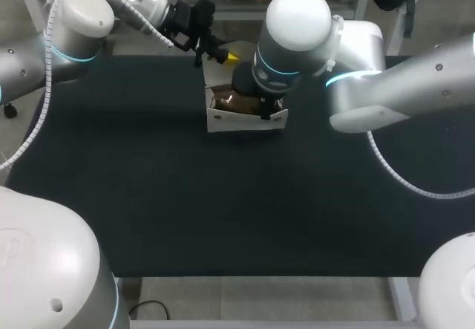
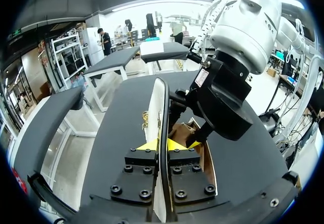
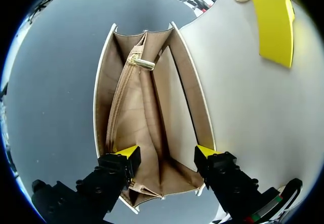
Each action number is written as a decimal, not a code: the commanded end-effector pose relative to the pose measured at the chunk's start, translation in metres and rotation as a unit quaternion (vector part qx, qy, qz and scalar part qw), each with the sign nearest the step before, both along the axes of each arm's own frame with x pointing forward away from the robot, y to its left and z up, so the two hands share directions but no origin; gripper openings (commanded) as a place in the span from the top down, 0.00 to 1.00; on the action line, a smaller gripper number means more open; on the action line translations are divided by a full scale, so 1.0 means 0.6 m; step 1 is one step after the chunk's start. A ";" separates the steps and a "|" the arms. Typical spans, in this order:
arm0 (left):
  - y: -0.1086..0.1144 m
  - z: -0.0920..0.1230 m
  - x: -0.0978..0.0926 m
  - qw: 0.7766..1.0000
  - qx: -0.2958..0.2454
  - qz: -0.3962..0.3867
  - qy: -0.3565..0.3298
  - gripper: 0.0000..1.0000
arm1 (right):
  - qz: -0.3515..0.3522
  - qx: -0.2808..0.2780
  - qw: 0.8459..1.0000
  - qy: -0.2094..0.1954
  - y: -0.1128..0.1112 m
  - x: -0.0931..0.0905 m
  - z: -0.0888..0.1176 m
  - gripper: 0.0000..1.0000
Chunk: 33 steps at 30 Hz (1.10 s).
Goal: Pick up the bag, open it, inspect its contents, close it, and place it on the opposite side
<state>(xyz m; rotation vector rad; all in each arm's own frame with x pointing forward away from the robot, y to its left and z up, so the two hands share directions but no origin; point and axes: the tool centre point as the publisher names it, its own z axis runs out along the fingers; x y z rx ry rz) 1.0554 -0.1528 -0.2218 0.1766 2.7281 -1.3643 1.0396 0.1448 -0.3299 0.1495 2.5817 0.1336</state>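
One white bag (image 1: pixel 223 125) on the surface (image 1: pixel 223 210) (tan lining (image 3: pixel 147 128)); left gripper (image 2: pixel 163 144) clamped on its flap (image 2: pixel 157 102), right gripper (image 3: pixel 166 152) spread at its mouth.

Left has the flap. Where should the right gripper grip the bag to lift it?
Probably the rim of the bag's long wall opposite the flap, from straight above, one finger inside: the mouth is open and that thin wall stands upright.

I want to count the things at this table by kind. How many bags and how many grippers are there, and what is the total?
White bag: 1
Grippers: 2, the left gripper and the right gripper
Total: 3
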 end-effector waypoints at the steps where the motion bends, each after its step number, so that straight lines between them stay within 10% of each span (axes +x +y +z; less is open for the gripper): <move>1: 0.000 -0.004 0.000 1.000 -0.001 -0.001 0.000 1.00 | 0.001 0.000 1.000 0.000 -0.002 0.007 -0.011 0.29; 33: 0.001 -0.003 -0.002 1.000 0.002 0.002 -0.003 1.00 | 0.002 0.002 1.000 -0.007 -0.002 0.006 -0.001 0.29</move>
